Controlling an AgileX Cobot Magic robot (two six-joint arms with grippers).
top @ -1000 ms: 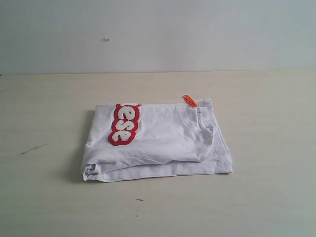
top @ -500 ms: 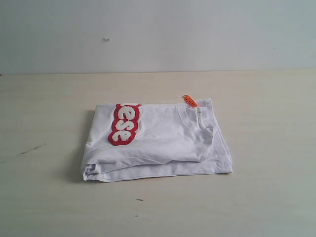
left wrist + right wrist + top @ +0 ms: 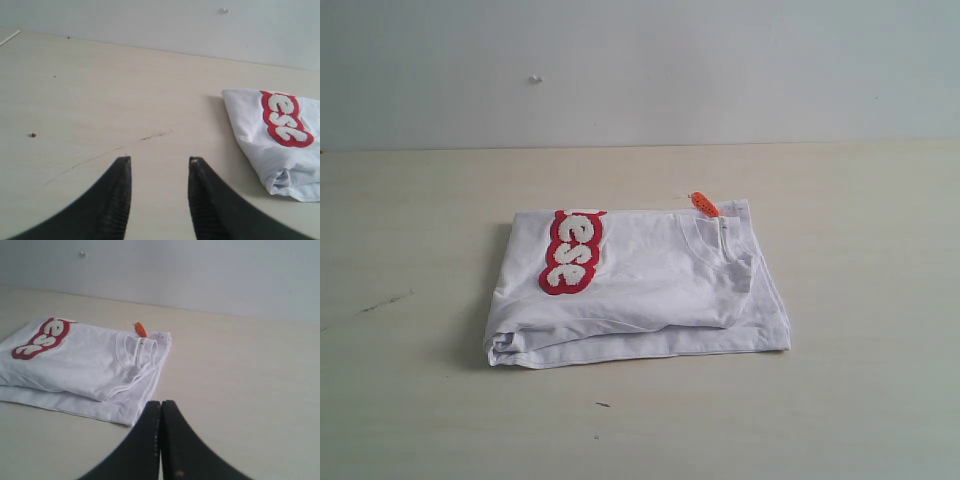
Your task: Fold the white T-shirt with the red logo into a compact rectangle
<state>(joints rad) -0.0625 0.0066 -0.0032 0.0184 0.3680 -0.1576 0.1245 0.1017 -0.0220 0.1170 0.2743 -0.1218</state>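
Observation:
The white T-shirt [image 3: 640, 290] lies folded into a rectangle in the middle of the table, with its collar and small orange neck tag [image 3: 704, 204] at the far right corner. Part of the red logo [image 3: 570, 252] shows on top at the left, reading "ese". No arm appears in the exterior view. My left gripper [image 3: 159, 161] is open over bare table, apart from the T-shirt [image 3: 280, 145] and the logo [image 3: 285, 119]. My right gripper [image 3: 161, 403] is shut with nothing in it, well above the table and away from the T-shirt; the logo [image 3: 42, 337] and tag [image 3: 141, 330] show there too.
The pale wooden table [image 3: 860, 400] ends at a grey-white wall [image 3: 640, 70] behind. A dark scratch [image 3: 385, 302] marks the table at the left, and a small speck [image 3: 603, 405] lies in front of the shirt.

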